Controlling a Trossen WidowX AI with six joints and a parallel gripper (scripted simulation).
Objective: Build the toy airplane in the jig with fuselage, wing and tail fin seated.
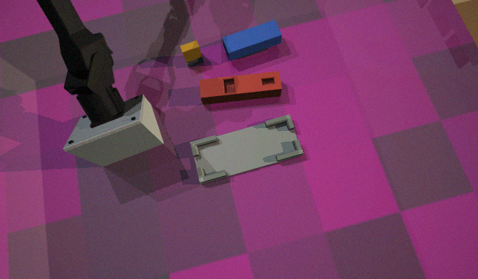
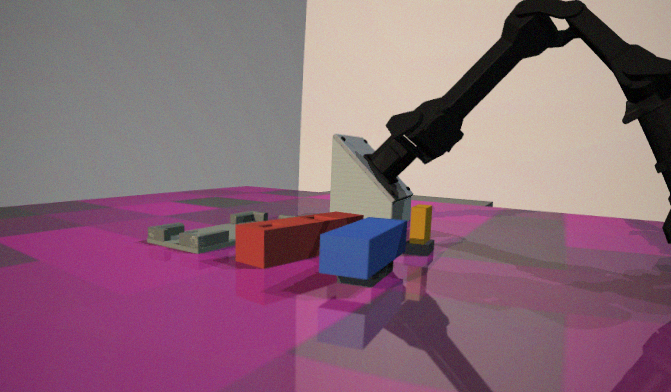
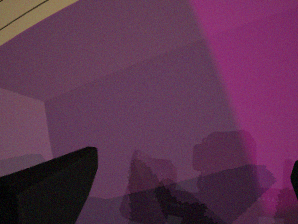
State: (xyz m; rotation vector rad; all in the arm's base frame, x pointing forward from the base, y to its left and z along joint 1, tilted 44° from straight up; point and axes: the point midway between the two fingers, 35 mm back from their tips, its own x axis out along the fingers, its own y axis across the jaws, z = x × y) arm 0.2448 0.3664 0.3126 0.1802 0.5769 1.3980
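Hand (image 3: 197,165) wide, nothing in it. A skewed grip on the red fuselage (image 1: 251,82) (image 2: 292,245) could wedge it on the cradle's (image 1: 247,151) (image 2: 207,239) corner stops; a low sweep might knock the yellow tail fin (image 1: 191,53) (image 2: 420,224) (small, upright). Fuselage: long block, two top sockets, beside the cradle, between it and the blue wing (image 1: 252,39) (image 2: 344,250).

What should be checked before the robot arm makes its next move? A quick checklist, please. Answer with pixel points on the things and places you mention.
1. Gripper (image 3: 197,165) open, nothing held: ok.
2. Red fuselage (image 1: 247,85) (image 2: 287,242) seated in the grey cradle (image 1: 248,147) (image 2: 214,245): not ok, it lies beside it.
3. Cradle free of other parts: ok.
4. Sockets on the fuselage facing up: ok.
5. Blue block (image 1: 254,38) (image 2: 344,255) fitted to the fuselage: not ok.
6. Yellow block (image 1: 191,51) (image 2: 420,223) fitted: not ok.
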